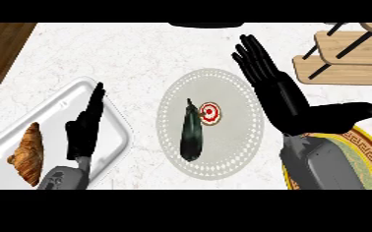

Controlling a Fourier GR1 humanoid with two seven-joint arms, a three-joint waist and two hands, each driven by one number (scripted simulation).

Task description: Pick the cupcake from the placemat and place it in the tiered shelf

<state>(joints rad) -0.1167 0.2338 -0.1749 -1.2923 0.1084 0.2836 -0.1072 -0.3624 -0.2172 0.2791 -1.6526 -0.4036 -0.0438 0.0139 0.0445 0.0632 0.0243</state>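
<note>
Where the round, pale placemat (210, 123) lies at the centre of the frame, the cupcake (209, 113) sits a little above its middle, seen from straight overhead as a small disc with red and white rings on top and a tan rim. Being round from this angle, it shows no long axis and no facing that can be told. Just left of it, touching or nearly so, lies a dark eggplant (192, 133), glossy and elongated, its long axis running almost top to bottom of the frame with the narrow stem end uppermost.

At the right of the frame the right hand (280, 93) is wide open, black fingers straight and spread toward the upper left, thumb out to the right; it holds nothing and stands beside the placemat's right edge. At the lower left the left hand (85, 128) is also open, fingers straight and together pointing up the frame, empty, over the right rim of a white rectangular tray (51, 108). A ridged golden-brown croissant (27, 155) lies in that tray.

Pale wooden boards on dark struts, the tiered shelf (338, 54), fill the upper right corner. A yellow plate (363, 142) with a patterned rim shows at the lower right, partly hidden by the grey forearm. A white marbled counter (131, 49) carries everything.
</note>
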